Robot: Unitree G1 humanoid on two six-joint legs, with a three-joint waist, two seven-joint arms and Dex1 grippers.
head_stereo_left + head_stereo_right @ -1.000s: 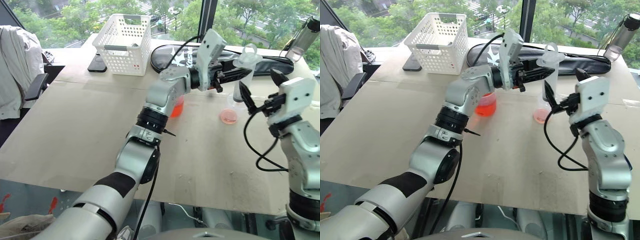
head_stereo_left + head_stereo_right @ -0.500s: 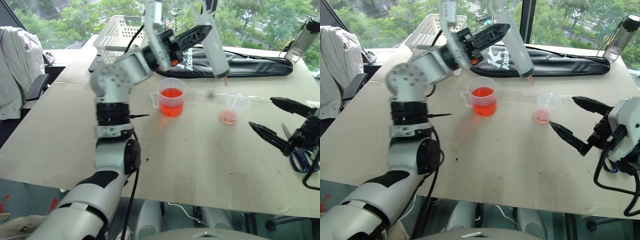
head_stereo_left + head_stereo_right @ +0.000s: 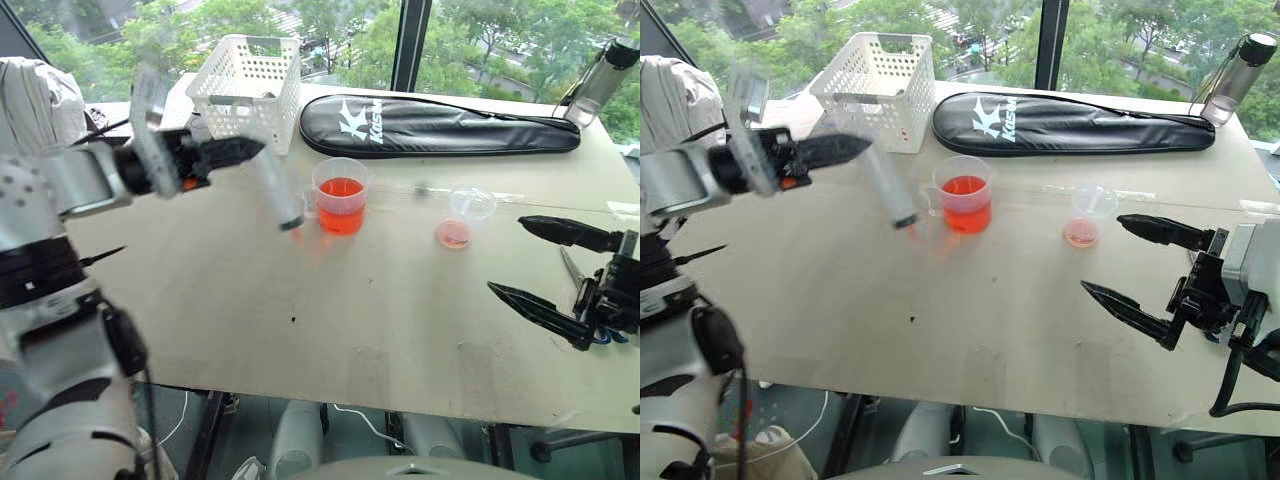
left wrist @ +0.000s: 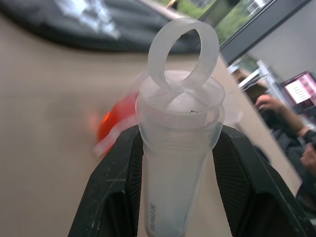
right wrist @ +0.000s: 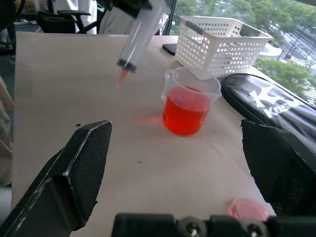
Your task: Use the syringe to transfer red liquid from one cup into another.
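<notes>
My left gripper is shut on the clear syringe, holding it by the barrel just under the flange. The syringe slants down, its reddish nozzle above the table just left of the handled beaker. That beaker is about half full of red liquid. The small clear cup stands to the beaker's right with a little red liquid at its bottom. My right gripper hangs wide open and empty over the table's right front, apart from the small cup.
A white basket and a long black bag lie along the far edge. A bottle stands at the far right corner. Scissors lie partly behind my right gripper. A person's hands show beyond the table.
My left arm has swung the syringe leftward, from above the small cup, past the beaker, to its left side. My right gripper has drawn back from the syringe to the table's right front.
</notes>
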